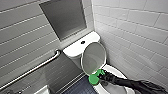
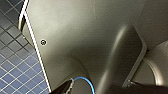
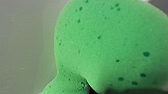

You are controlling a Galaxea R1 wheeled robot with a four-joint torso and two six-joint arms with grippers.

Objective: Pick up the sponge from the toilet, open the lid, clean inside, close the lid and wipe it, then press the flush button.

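Green sponge clamped in right jaws at the toilet bowl's rim; lid upright, white-tiled walls, dark-tiled floor.

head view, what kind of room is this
A bathroom, probably an accessible toilet stall: a white toilet with its lid raised, a metal grab bar on the tiled wall, and a green sponge held by the right gripper.

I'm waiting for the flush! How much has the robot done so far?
Done: sponge picked up, lid raised. Now: the right end effector holds the sponge at the toilet rim, cleaning. Still to do: closing and wiping the lid, then pressing the flush button.
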